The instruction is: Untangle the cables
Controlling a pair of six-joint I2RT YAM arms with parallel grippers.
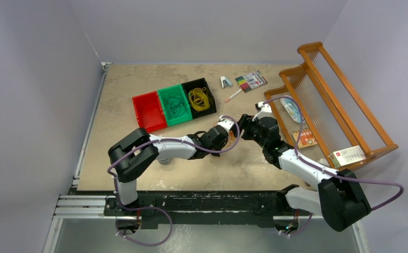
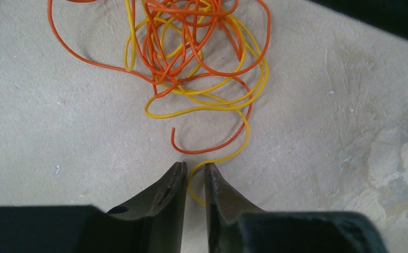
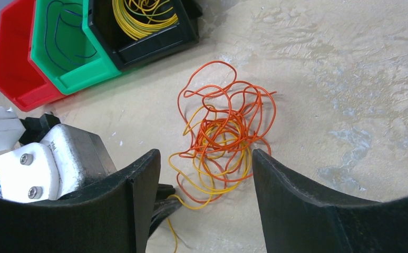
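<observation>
A tangle of orange-red and yellow cables (image 3: 225,137) lies on the table; it also shows in the left wrist view (image 2: 202,58). From the top it is mostly hidden between the two grippers (image 1: 233,138). My left gripper (image 2: 195,168) is almost closed, with a bend of a loose yellow strand (image 2: 228,155) lying between its fingertips, at the tangle's near edge. My right gripper (image 3: 204,153) is wide open just above the tangle, one finger on each side. A black bin (image 1: 209,89) holds yellow cables, a green bin (image 1: 162,97) holds a dark cable, and the red bin (image 1: 149,112) looks empty.
The three bins stand in a row behind the arms. A marker pack (image 1: 251,80), a loose pen (image 1: 233,95) and a small white-blue object (image 1: 226,81) lie at the back. A wooden rack (image 1: 344,84) stands along the right edge with a white box (image 1: 348,155) on it.
</observation>
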